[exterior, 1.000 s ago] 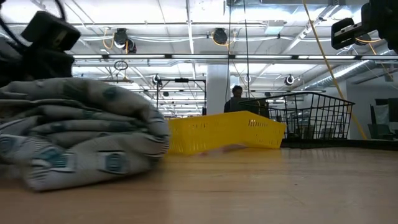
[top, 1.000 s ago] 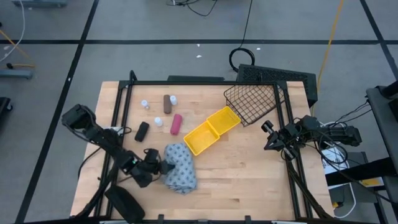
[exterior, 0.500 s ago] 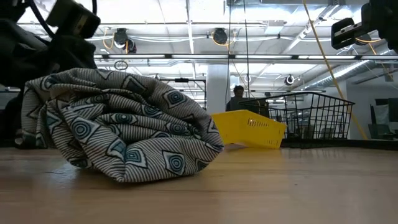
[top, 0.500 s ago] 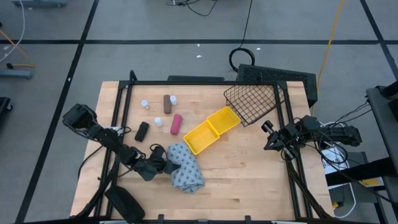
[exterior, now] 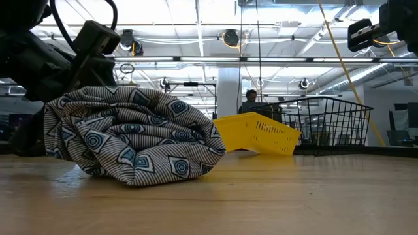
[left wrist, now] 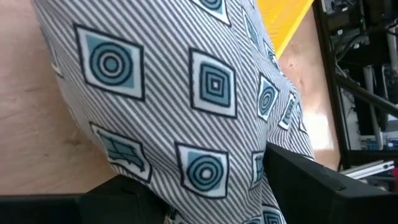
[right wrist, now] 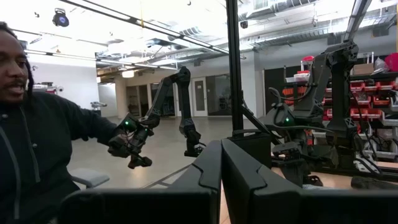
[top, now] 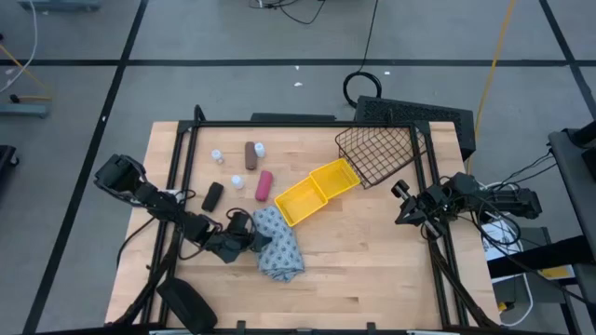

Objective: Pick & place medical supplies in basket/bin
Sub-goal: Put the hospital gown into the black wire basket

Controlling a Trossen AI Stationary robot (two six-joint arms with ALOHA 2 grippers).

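The grey-blue patterned cloth bundle (top: 280,247) sits as a rumpled mound (exterior: 134,137) on the table, just near of the yellow two-compartment bin (top: 317,193). My left gripper (top: 246,241) is at the bundle's left side, part open. Left of the bin and far of the bundle, the pink cylinder (top: 264,185), the brown cylinder (top: 250,154) and tiny white bottles (top: 237,182) rest on the wood. The black wire basket (top: 382,152) stands at the far right. My right gripper (top: 402,207) hangs shut at the table's right edge, touching nothing. My left gripper presses against the cloth bundle at its left side (left wrist: 186,180), with the two fingers (left wrist: 311,186) not yet closed on it. It comes in from the table's left, low and slanting down. The bundle's underside (exterior: 130,179) rests on the table, and its cloth lies slack and crumpled.
A small black object (top: 212,195) lies left of the pink cylinder. A flat black box (top: 419,113) sits behind the basket. Black frame rails (top: 428,186) border the table. Open wood (top: 363,261) spreads right of the bundle. A person (right wrist: 37,143) sits beyond the table.
My left gripper has moved toward the table's right, moving the bundle with it toward the yellow bin. The bundle has changed from a flat folded stack to a rounded, rumpled mound and has turned about. My right arm has kept still.
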